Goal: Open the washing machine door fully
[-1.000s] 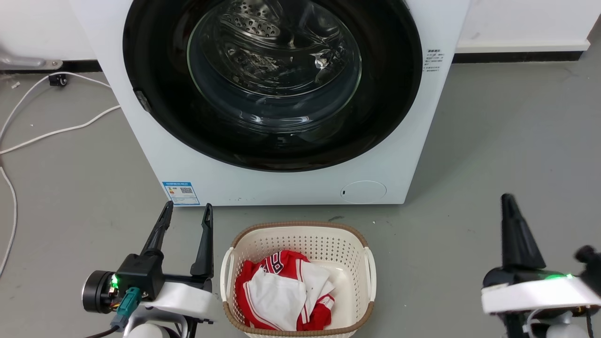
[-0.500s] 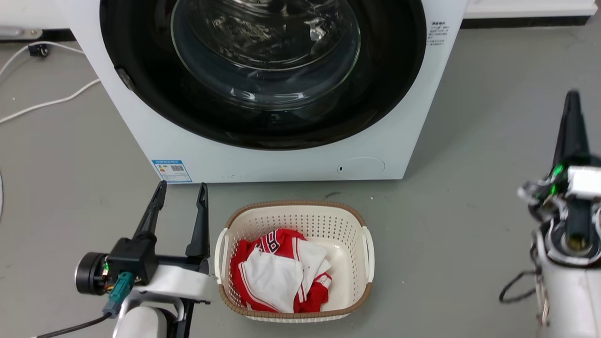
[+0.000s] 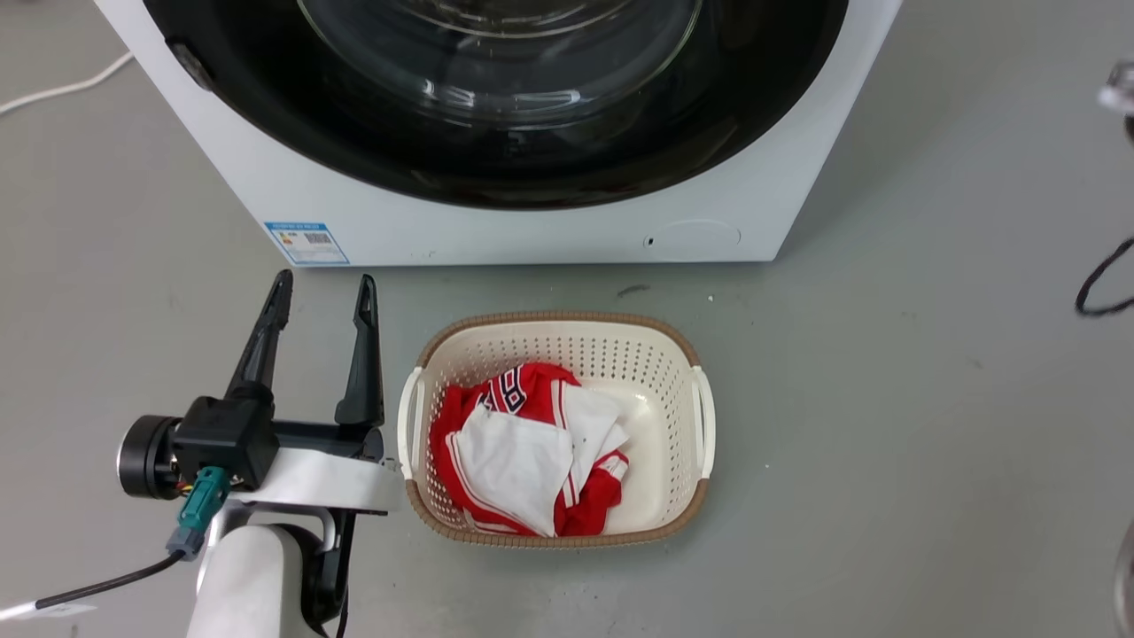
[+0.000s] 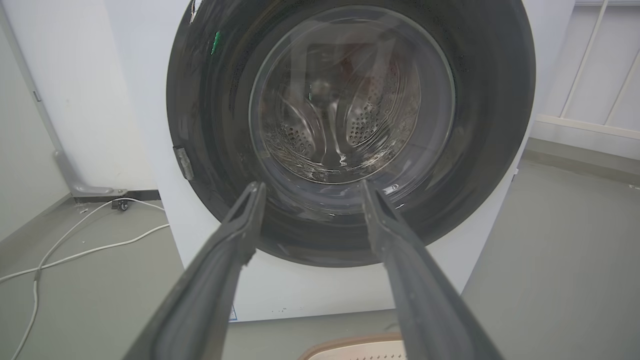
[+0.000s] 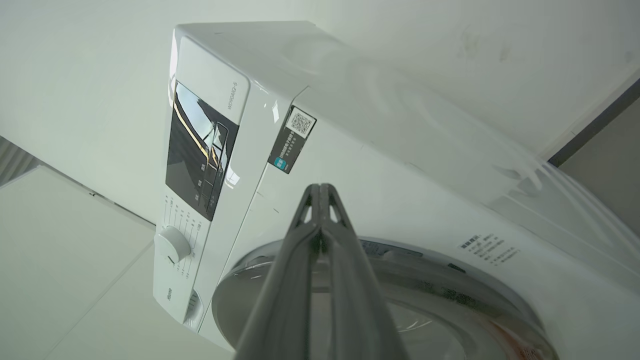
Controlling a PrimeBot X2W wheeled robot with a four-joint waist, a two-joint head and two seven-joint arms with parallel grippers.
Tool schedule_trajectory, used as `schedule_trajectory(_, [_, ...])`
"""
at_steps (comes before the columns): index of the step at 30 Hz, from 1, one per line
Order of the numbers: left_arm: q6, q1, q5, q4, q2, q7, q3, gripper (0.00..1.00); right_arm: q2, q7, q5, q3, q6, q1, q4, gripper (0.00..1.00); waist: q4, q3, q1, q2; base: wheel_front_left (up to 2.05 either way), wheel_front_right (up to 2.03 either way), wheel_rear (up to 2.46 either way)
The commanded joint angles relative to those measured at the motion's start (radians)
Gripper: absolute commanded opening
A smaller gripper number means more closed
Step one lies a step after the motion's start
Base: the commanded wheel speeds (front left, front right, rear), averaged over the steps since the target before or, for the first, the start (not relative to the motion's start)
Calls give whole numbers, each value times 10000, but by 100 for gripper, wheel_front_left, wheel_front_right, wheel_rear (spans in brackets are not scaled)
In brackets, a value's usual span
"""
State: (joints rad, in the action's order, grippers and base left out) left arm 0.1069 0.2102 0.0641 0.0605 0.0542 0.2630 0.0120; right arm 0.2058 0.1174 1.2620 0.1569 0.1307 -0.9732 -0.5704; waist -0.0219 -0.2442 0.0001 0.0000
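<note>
- While our left gripper (image 3: 324, 282) is hovering with jaws spread wide and empty, it is pointing at the washing machine door (image 4: 350, 100), apart from it.
- We are seeing that door lying shut, flat against the white machine (image 3: 532, 235).
- Our right gripper (image 5: 320, 189) is aiming at the machine above the door's rim, jaws pressed together, holding nothing.
- A basket (image 3: 554, 321) of red and white clothes (image 3: 518, 443) is sitting before the machine.

Right pincer (image 5: 320, 190) lifted high — head camera tipped downward.
</note>
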Motion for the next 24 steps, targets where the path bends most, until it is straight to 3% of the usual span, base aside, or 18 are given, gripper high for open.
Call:
schedule_trajectory(1, [50, 212, -31, -47, 3, 27, 62, 100, 197, 506, -292, -142, 0, -758, -501, 0, 68, -354, -1, 0, 0, 0, 0])
schedule_trajectory(6, [57, 519, -39, -86, -1, 27, 104, 100, 572, 1814, -1164, -500, 0, -2466, -1848, 0, 196, -749, -1, 0, 0, 0, 0])
schedule_trajectory(12, [116, 801, -70, -209, -3, 27, 152, 100, 264, 3369, -2124, -907, 0, -4204, -3290, 0, 248, -1207, -1, 0, 0, 0, 0])
schedule_trajectory(24, [142, 1162, -78, -372, -15, 27, 186, 100, -186, 4044, -3427, -1189, 0, -5508, -4351, 0, 331, -2007, -1, 0, 0, 0, 0])
